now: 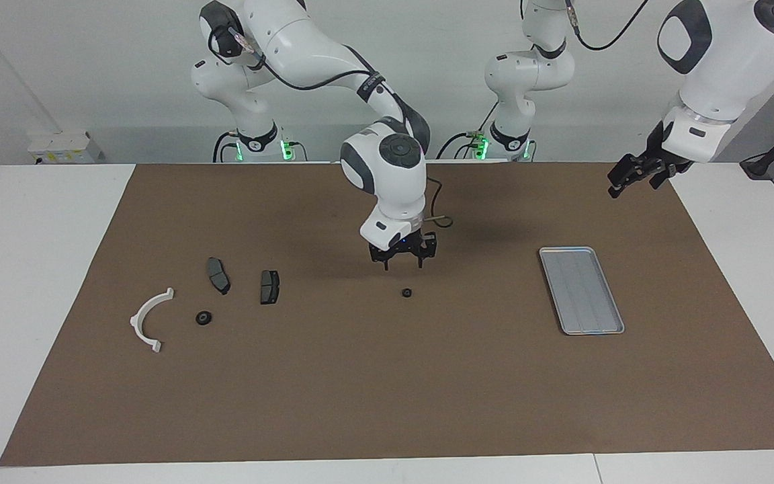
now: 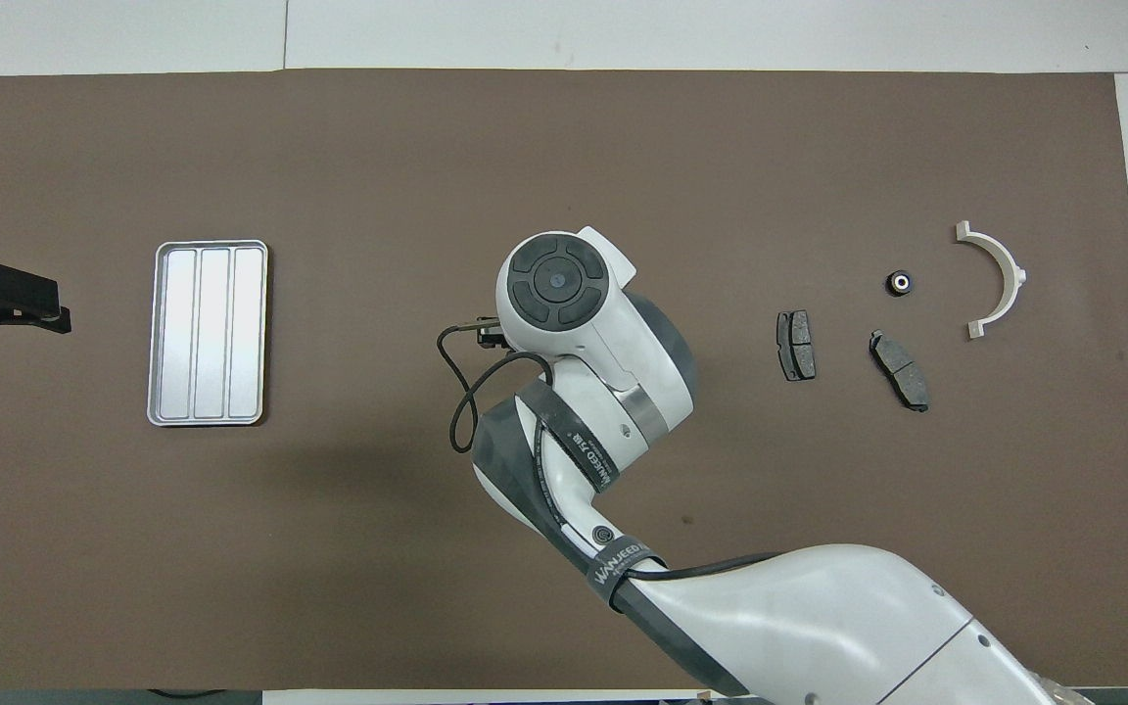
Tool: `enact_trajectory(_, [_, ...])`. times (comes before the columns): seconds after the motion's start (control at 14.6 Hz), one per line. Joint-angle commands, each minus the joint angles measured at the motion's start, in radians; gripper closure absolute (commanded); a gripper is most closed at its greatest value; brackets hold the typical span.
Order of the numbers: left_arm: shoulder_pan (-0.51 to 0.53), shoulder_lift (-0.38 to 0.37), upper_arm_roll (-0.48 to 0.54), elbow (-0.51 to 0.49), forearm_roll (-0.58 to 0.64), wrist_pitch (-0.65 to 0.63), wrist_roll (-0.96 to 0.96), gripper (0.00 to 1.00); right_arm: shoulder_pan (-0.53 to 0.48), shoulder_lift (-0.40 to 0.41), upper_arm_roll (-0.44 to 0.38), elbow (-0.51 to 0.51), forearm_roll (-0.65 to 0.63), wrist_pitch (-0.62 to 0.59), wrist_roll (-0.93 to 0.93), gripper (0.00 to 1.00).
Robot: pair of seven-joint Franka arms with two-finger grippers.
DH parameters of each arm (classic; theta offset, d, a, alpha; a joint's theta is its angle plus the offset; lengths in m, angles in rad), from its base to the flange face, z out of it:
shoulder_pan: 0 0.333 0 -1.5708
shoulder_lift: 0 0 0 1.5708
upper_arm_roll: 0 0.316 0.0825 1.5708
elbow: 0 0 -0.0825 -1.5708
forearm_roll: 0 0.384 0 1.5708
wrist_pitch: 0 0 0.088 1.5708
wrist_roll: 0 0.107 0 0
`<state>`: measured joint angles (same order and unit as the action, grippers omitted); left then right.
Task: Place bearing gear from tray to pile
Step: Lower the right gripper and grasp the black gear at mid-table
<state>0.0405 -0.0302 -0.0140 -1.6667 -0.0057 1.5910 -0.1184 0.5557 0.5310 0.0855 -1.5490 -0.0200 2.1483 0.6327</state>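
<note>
A small black bearing gear lies on the brown mat between the pile and the tray; the right arm's wrist hides it in the overhead view. My right gripper hangs open and empty just above it. The silver tray holds nothing. The pile has a white semicircular bracket, two dark brake pads and another black bearing gear. My left gripper waits in the air over the mat's edge at the left arm's end.
The brown mat covers most of the white table. The right arm reaches over the mat's middle.
</note>
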Motion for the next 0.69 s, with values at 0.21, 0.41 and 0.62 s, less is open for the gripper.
enact_trajectory(0.21, [-0.042,-0.002,0.035,0.004,0.02,-0.02,0.032,0.0,-0.025,0.034,0.0,0.023,-0.021,0.084,0.01,0.19])
enact_trajectory(0.41, [-0.042,-0.004,0.028,-0.002,0.02,-0.022,0.032,0.0,-0.025,0.052,0.0,0.017,-0.023,0.09,0.004,0.2])
enact_trajectory(0.62, [-0.039,-0.007,0.028,-0.002,0.019,-0.022,0.025,0.0,-0.016,0.069,0.0,0.013,-0.023,0.108,0.004,0.2])
